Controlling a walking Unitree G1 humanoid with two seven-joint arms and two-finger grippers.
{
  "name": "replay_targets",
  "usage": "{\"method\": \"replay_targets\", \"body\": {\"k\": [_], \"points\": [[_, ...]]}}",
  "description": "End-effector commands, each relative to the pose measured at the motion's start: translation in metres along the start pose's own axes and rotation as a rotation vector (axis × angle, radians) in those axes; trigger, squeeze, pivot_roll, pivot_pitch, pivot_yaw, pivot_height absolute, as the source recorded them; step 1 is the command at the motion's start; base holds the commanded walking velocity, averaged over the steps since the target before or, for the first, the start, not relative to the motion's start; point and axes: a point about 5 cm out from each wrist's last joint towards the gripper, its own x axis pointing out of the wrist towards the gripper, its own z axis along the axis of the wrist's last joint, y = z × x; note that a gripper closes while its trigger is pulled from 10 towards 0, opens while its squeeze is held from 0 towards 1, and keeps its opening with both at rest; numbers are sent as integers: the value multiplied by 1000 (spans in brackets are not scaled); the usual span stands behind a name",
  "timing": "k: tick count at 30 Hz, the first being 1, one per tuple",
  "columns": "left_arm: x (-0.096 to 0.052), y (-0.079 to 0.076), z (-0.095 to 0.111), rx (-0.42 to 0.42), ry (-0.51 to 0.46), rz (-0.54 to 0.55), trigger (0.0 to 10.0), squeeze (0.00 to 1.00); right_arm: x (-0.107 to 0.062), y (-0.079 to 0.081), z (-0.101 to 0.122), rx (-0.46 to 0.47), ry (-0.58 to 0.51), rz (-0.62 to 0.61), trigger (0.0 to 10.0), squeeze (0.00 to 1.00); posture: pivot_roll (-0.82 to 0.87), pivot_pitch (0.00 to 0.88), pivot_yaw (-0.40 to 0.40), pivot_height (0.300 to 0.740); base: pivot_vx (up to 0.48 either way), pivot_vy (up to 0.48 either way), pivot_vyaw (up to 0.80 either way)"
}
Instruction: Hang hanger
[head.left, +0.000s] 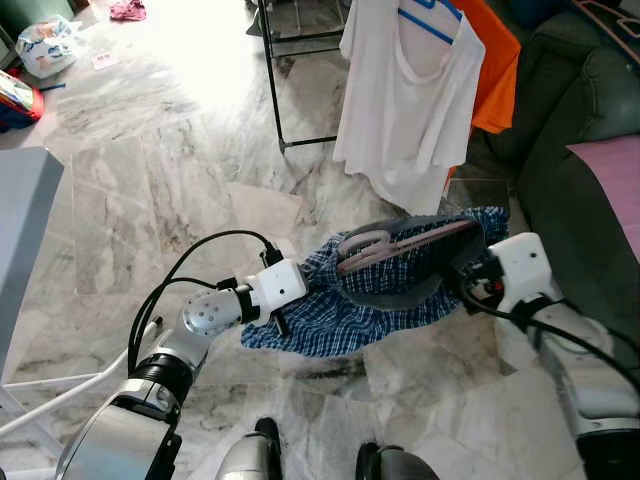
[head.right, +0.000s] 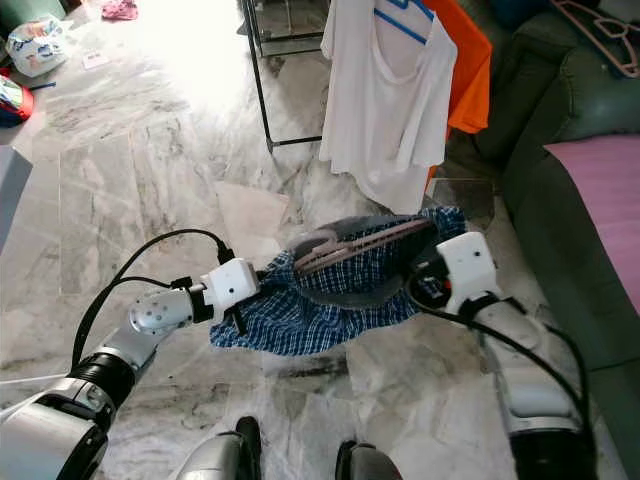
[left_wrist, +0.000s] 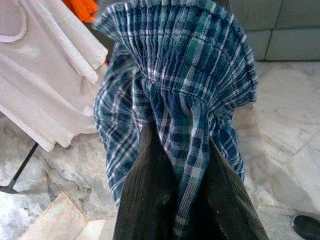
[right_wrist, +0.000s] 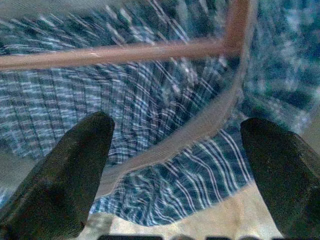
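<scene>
Blue plaid shorts (head.left: 350, 310) pinched in left gripper (left_wrist: 182, 200), pink hanger (head.left: 400, 245) inside them, right gripper (right_wrist: 175, 165) spread wide beside hanger, white shirt (head.left: 410, 100) beyond on rack (head.left: 275, 90).

White shirt (head.left: 410, 95) hanging on the black rack (head.left: 275, 90), orange cloth (head.left: 495, 70) behind it. Green sofa (head.left: 570, 160) alongside, possibly a bag (head.left: 45, 45) far back.

Marble floor (head.left: 180, 150) bears a white bag (head.left: 45, 45) and pink cloth (head.left: 127, 10).
</scene>
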Motion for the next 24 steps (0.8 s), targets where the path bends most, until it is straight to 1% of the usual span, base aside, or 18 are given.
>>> {"method": "replay_targets", "body": {"k": [1,5,6,7,8,10,18,24], "points": [[2,4,7,13,-27,12,0,0,0,-8,-6,14,47,-100,10000,0,-15,287,41,740,0,0,0],[4,5,9,10,-39,17,0,0,3,-8,-7,13,48,-138,10000,0,-15,285,43,740,0,0,0],[5,5,10,10,-46,16,0,0,5,-8,-7,20,43,-143,3686,0,-14,284,43,740,0,0,0],[5,5,10,10,-49,15,0,0,6,-8,-6,20,41,-147,3686,0,-14,284,43,740,0,0,0],[5,4,11,8,-54,14,0,0,7,-8,-6,12,43,-149,0,0,-13,284,42,740,0,0,0],[7,3,12,4,-63,8,0,0,10,-6,-6,-14,42,-141,0,0,-13,282,40,740,0,0,0],[11,-2,16,-7,-101,-6,0,0,21,1,-1,-28,25,-124,0,0,-11,280,35,740,0,0,0],[11,-4,16,-7,-103,-12,0,0,25,1,0,-38,17,-130,0,0,-7,279,30,740,0,0,0]]}}
